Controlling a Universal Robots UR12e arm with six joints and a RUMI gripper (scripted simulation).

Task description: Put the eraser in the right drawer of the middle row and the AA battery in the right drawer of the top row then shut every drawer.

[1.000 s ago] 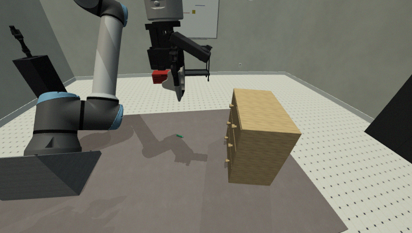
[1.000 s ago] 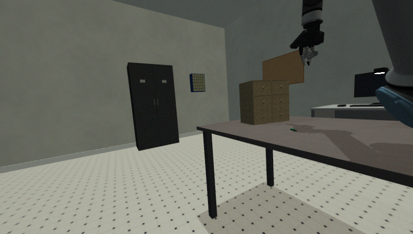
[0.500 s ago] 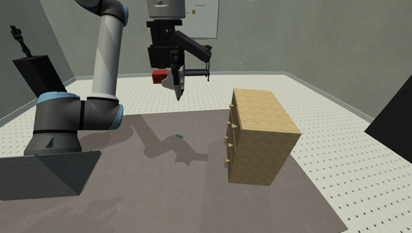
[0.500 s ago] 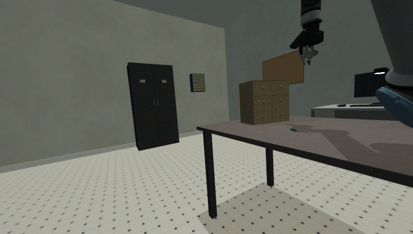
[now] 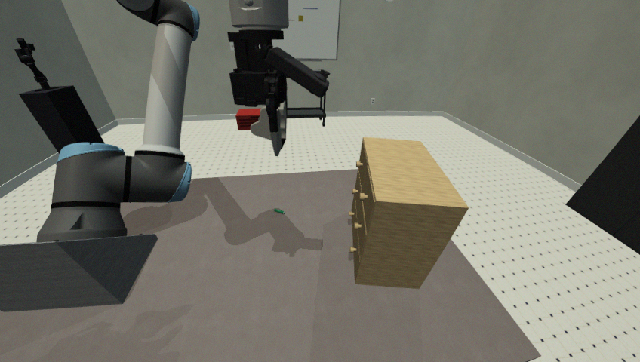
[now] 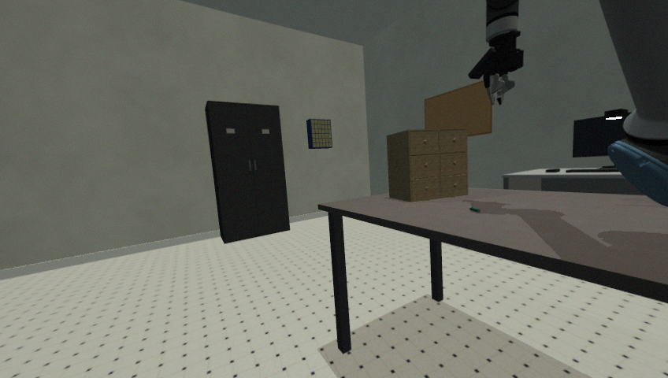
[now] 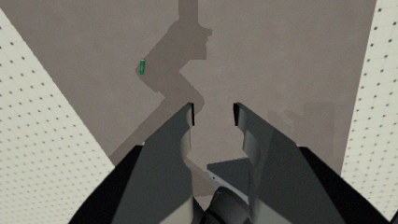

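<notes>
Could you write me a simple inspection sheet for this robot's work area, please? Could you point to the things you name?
Surface: brownish table (image 5: 251, 314) (image 6: 398, 213) (image 7: 290, 56), crossed by the arm's shadow.
Job's things: wooden chest (image 5: 408, 242) (image 6: 398, 166) upright, drawers apparently shut; small green cylinder (image 5: 279, 211) (image 6: 474, 209) (image 7: 142, 66), probably the battery, lying on the table; eraser not seen.
Clutter: nothing seen.
Claw (image 5: 277, 151) (image 6: 495, 101) (image 7: 213, 105): raised above the table, partly open, nothing between its fingers.
Cables: nothing seen.
Surroundings: black cupboard (image 6: 250, 178), whiteboard (image 5: 318, 38), red box (image 5: 244, 115), desk with screen (image 6: 595, 138).

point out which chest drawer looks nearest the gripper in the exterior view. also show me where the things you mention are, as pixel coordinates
the top row's right drawer (image 5: 365, 168) (image 6: 453, 146), facing the chest (image 5: 410, 242) (image 6: 398, 166): its front appears closer to the gripper (image 5: 277, 152) (image 6: 496, 101) (image 7: 213, 114) than the other five
</notes>
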